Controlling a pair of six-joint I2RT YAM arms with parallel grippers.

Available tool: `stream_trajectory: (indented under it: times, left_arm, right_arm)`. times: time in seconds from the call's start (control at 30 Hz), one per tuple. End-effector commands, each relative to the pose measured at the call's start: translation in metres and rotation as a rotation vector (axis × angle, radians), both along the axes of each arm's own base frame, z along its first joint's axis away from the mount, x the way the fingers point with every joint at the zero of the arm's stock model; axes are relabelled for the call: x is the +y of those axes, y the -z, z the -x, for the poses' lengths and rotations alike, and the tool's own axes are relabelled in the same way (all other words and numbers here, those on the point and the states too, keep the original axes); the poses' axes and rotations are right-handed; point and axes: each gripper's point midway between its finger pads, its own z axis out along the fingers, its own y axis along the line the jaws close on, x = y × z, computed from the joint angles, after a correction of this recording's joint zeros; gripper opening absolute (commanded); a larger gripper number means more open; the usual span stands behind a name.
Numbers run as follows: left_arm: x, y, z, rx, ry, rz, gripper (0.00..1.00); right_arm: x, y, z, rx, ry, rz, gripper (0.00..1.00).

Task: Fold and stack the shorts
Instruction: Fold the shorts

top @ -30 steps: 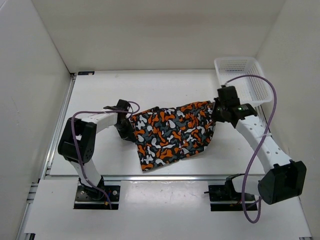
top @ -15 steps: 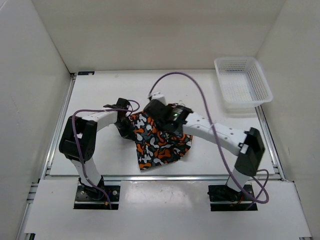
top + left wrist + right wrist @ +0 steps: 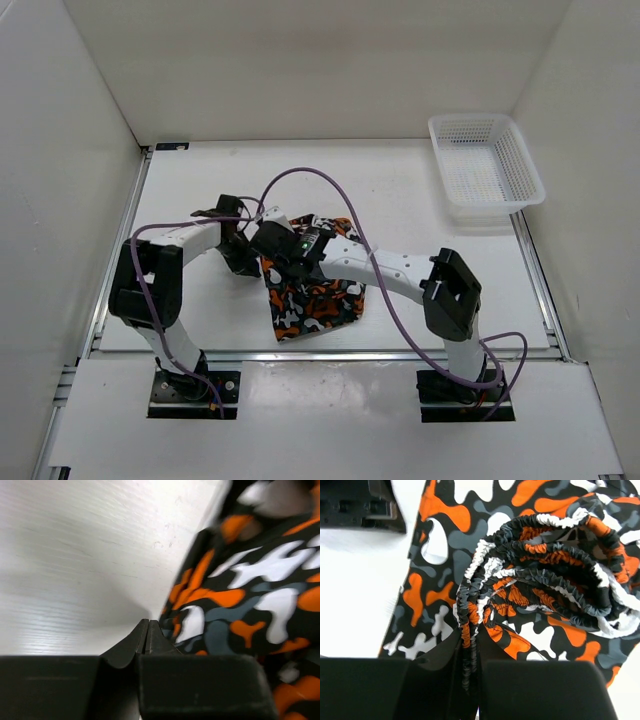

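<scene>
While right fingers (image 3: 440,662) pinch the shorts (image 3: 310,300), left fingers (image 3: 127,647) press together beside them.

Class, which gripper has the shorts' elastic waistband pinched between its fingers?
The right gripper: the ruffled waistband runs between its fingers. The left gripper is shut beside the shorts, no waistband in sight.

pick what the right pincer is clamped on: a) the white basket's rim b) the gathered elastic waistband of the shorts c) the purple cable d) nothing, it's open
b: in the right wrist view the right pincer pinches the ruffled waistband of the shorts, and the top view shows the basket well away from it.
</scene>
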Motion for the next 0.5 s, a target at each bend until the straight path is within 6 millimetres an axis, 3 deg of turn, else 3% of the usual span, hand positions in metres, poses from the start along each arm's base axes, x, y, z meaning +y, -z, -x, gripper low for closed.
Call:
stream_trajectory:
  times: [0.0,0.1,0.13,0.2,0.23,0.3,0.37,0.4,0.47]
  left_arm:
    - [0.007,-0.027,-0.012,-0.098,-0.016,0.036,0.11]
    - [0.016,-0.039,-0.016,-0.120,-0.031,0.056,0.11]
    - [0.019,-0.044,-0.023,-0.139,-0.030,0.055,0.11]
    - [0.027,-0.053,-0.023,-0.136,-0.034,0.048,0.13]
    - [0.032,-0.065,-0.031,-0.169,-0.034,0.046,0.16]
    - [0.038,-0.074,-0.036,-0.178,-0.044,0.042,0.26]
    - [0.043,-0.096,-0.043,-0.223,-0.033,0.038,0.32]
    - [0.047,-0.100,-0.045,-0.230,-0.028,0.033,0.35]
    - [0.045,-0.121,-0.048,-0.268,-0.010,0.041,0.38]
  right_arm:
    - [0.028,0.000,0.005,0.028,-0.052,-0.091,0.00]
    - [0.034,0.012,0.008,0.056,-0.077,-0.093,0.02]
    - [0.035,0.012,0.010,0.063,-0.082,-0.096,0.07]
    - [0.037,0.017,0.013,0.085,-0.094,-0.096,0.26]
    - [0.039,0.013,0.018,0.082,-0.105,-0.103,0.46]
    - [0.039,-0.004,0.018,0.066,-0.107,-0.136,0.68]
    - [0.036,-0.017,0.026,0.068,-0.123,-0.155,0.83]
    - [0.033,-0.034,0.028,0.056,-0.118,-0.193,0.83]
    - [0.023,-0.049,0.032,0.050,-0.112,-0.219,0.85]
